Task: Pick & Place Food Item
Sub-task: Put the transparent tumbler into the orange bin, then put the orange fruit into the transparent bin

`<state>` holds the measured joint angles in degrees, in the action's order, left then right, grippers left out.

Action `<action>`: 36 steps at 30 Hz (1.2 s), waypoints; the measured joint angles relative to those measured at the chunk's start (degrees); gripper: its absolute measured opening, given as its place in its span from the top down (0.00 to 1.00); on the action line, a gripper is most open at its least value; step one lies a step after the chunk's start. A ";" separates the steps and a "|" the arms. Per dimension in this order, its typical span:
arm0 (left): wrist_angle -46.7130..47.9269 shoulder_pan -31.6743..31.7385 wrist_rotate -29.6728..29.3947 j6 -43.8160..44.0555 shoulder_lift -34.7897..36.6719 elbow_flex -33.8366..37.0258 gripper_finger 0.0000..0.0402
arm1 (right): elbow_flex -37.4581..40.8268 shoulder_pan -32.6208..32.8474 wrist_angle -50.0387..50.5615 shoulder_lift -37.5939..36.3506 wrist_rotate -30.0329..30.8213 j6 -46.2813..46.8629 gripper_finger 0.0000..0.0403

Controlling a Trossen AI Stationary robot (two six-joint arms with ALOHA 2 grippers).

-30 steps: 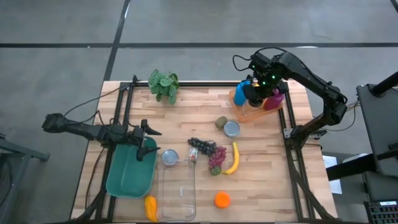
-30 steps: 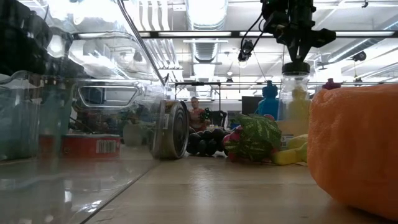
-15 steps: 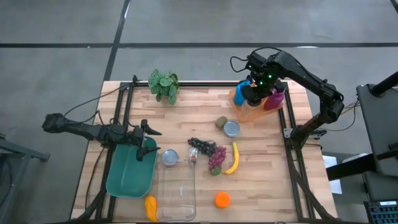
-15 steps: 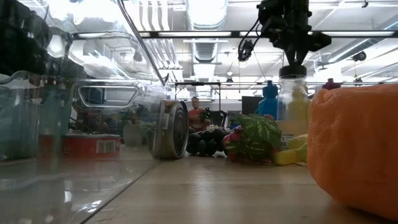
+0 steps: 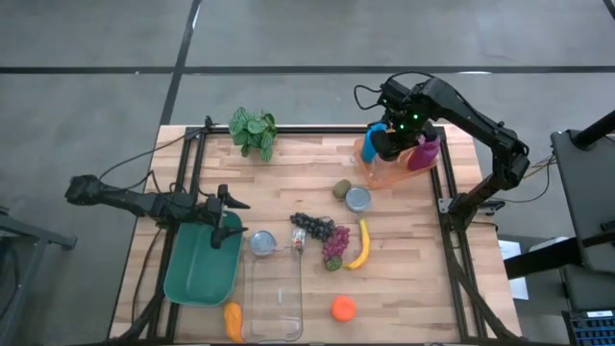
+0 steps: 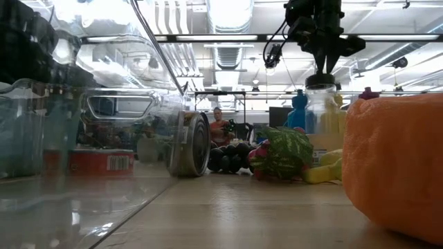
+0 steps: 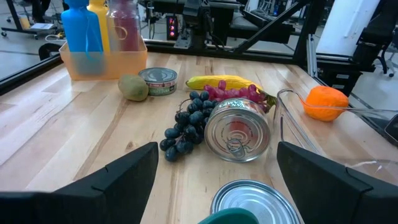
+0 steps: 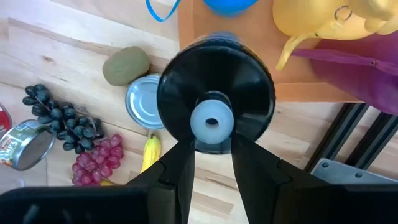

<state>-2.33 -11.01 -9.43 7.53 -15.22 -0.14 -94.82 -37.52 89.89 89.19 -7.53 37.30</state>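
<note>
Right tool holding a clear bottle over the orange bin

In the upper right of the high view the right tool (image 5: 390, 142) stays pinched, jaws only narrowly apart, on the knob of the black-lidded bottle (image 8: 215, 102), which has stayed at about the same height over the last second above the orange bin (image 5: 386, 175) holding the blue bottle (image 7: 79, 26). The food still lies mid-table: kiwi (image 5: 342, 188), grapes (image 5: 317, 229) and banana (image 5: 362, 245). At the left the left tool (image 5: 224, 206) waits wide open and empty over the green bowl (image 5: 200, 271)
</note>
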 joint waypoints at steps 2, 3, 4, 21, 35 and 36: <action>0.00 -0.02 0.00 0.00 0.02 0.00 0.16 | 0.10 0.00 0.08 0.00 0.00 0.00 0.75; 0.00 -0.02 0.02 0.00 0.00 0.01 0.16 | 0.10 0.00 0.01 0.00 0.00 0.00 0.75; 0.00 -0.01 0.01 0.00 0.00 0.01 0.16 | 0.10 0.00 0.02 0.00 0.00 0.00 0.75; -0.02 -0.02 0.00 0.00 0.02 0.02 0.16 | -1.07 0.99 0.11 -1.11 0.23 -0.11 0.75; -0.01 -0.01 0.00 0.00 0.00 0.02 0.16 | -1.57 14.42 -0.08 -10.24 10.70 6.07 0.75; 0.00 -0.01 0.02 0.00 0.00 0.01 0.16 | -1.56 16.30 -0.27 -10.81 11.94 6.78 0.75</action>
<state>-2.33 -11.02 -9.41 7.53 -15.22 -0.13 -96.38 -21.22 89.62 78.37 4.41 44.07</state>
